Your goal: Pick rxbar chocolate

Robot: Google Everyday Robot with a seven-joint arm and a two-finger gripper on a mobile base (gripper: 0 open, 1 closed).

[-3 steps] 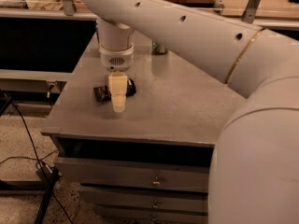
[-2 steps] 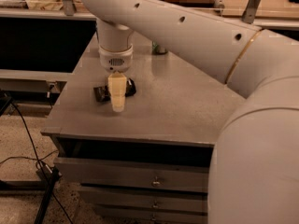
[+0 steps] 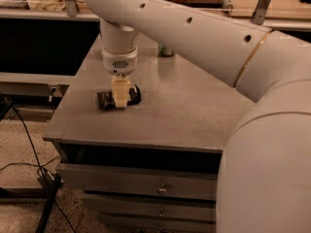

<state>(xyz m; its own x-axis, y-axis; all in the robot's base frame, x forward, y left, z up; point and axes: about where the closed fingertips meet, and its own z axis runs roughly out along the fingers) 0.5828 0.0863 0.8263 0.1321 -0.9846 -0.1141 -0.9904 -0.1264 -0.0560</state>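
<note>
The rxbar chocolate (image 3: 104,100) is a flat dark wrapper lying on the grey table top (image 3: 184,110) near its front left part. My gripper (image 3: 120,101) points straight down from the white wrist and stands right on the middle of the bar. It hides the bar's centre, so only the two dark ends show either side of it. The bar lies flat on the table.
A small can (image 3: 166,50) stands at the back of the table, partly hidden behind my arm. The table's front edge (image 3: 136,142) is close below the bar, with drawers (image 3: 160,188) underneath. Cables and a stand (image 3: 46,198) are on the floor at left.
The gripper's tip has shifted slightly, from just in front of the bar to on it. The bar has shifted slightly toward the table's front edge.
</note>
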